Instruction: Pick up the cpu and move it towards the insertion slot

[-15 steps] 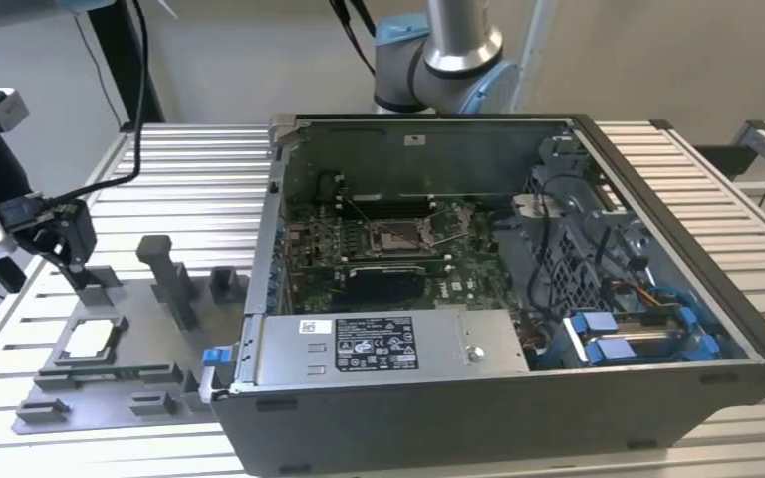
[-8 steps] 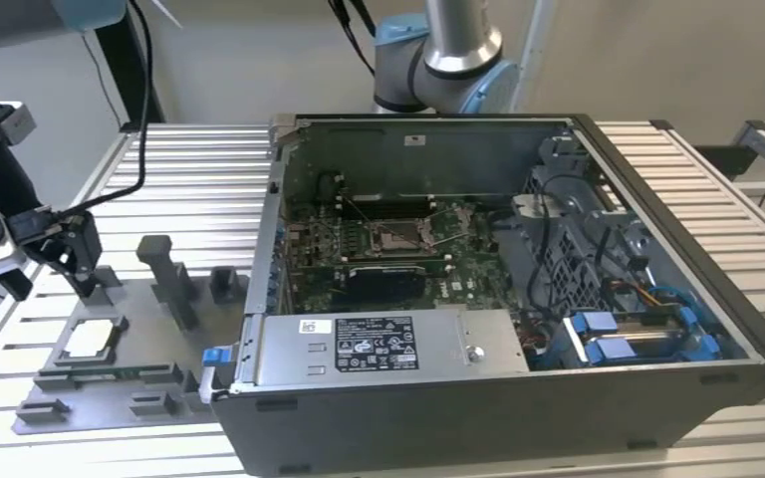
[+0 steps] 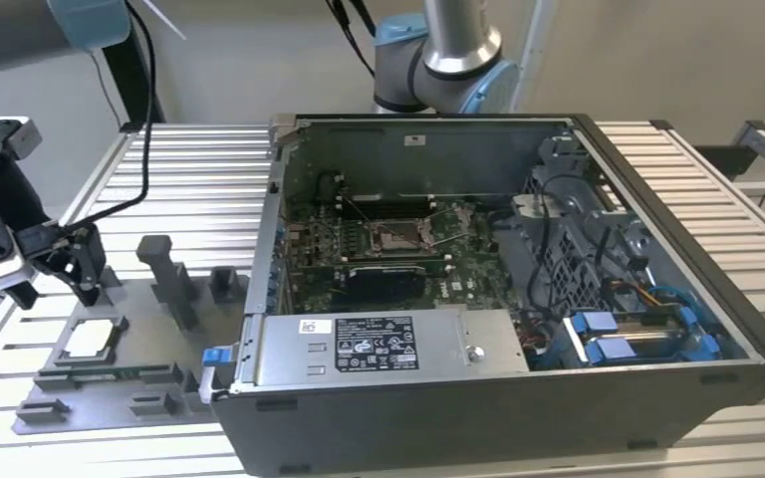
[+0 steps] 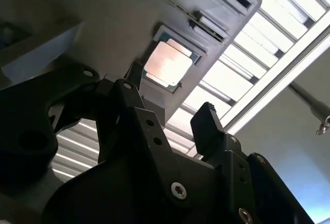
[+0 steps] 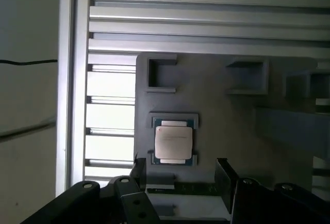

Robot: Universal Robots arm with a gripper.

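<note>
While open, end effector [image 5: 180,170] above cpu [image 5: 174,140]

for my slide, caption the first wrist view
Open gripper hovering by the cpu, which lies in the grey tray.

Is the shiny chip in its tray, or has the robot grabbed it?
In its tray. The cpu lies flat in a recess of the grey tray; the open gripper hangs above, not touching it.
</note>
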